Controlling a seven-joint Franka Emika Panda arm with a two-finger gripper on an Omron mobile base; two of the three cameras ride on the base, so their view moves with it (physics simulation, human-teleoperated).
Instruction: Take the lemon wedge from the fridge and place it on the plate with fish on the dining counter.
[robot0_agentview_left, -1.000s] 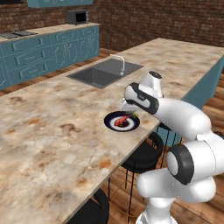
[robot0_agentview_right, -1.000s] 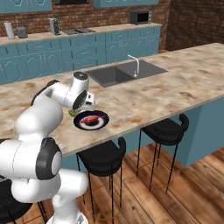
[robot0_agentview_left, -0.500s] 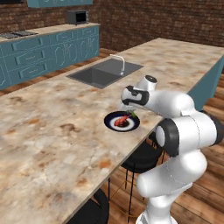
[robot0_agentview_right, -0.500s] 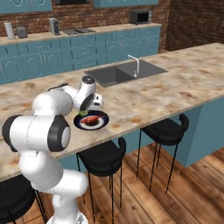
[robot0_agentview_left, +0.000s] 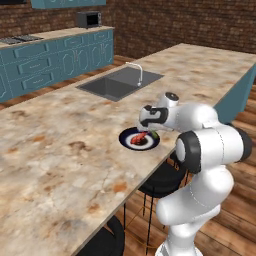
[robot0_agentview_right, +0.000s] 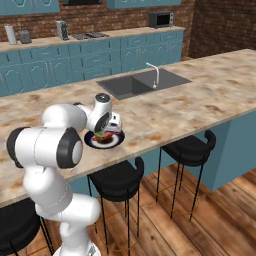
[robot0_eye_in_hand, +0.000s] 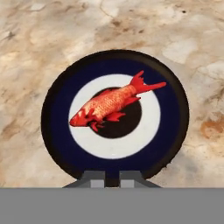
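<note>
The plate with fish (robot0_eye_in_hand: 57, 144) has a dark rim and a white ring, and a red fish (robot0_eye_in_hand: 109, 105) lies at its centre. It rests near the front edge of the dining counter (robot0_agentview_left: 60, 165), a beige marbled top. My gripper (robot0_agentview_left: 151, 132) hangs just above the plate's (robot0_agentview_left: 125, 138) near side, fingers pointing down, and it is shut. A tiny yellow-green piece, the lemon wedge (robot0_agentview_left: 155, 134), shows at the fingertips, also as the lemon wedge (robot0_agentview_right: 102, 133) over the plate (robot0_agentview_right: 118, 141). In the hand view the fingertips (robot0_eye_in_hand: 93, 178) stand close together. The fridge is out of view.
An inset grey sink (robot0_agentview_left: 117, 82) with a tap (robot0_agentview_left: 137, 70) lies beyond the plate. Black stools (robot0_agentview_right: 187, 147) stand under the counter's front edge. Teal cabinets (robot0_agentview_right: 90, 60) with a stove and a microwave (robot0_agentview_right: 160, 19) line the back wall.
The arm's elbow has risen. The hand has moved in over the plate, settling slightly lower. The plate and fish have not moved.
</note>
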